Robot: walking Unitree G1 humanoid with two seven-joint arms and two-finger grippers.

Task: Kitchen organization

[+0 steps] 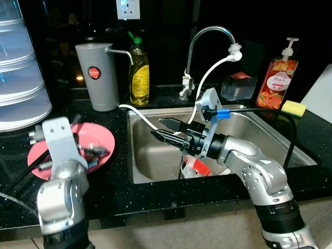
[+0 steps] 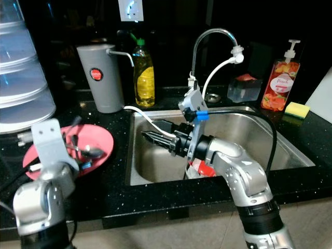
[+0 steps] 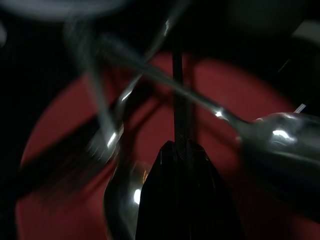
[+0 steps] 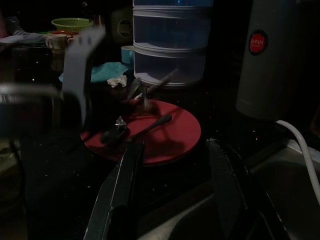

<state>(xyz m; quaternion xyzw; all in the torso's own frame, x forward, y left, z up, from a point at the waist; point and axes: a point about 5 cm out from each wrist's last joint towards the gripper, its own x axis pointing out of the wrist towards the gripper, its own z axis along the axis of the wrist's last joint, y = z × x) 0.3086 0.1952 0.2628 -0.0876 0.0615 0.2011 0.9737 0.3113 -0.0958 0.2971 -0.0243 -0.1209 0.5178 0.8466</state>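
right gripper (image 1: 167, 130) spread over sink (image 1: 270, 136), left gripper (image 3: 182, 165) above plate (image 1: 106, 136)

On the tabletop: 1 pink plate (image 1: 106, 140) carrying several pieces of cutlery (image 2: 88, 152), too tangled to count, 1 grey jug (image 1: 96, 76), 2 bottles, 1 oil bottle (image 1: 139, 70) and 1 pump soap bottle (image 1: 277, 77), 1 yellow sponge (image 1: 294, 108), 1 sink (image 1: 270, 136).
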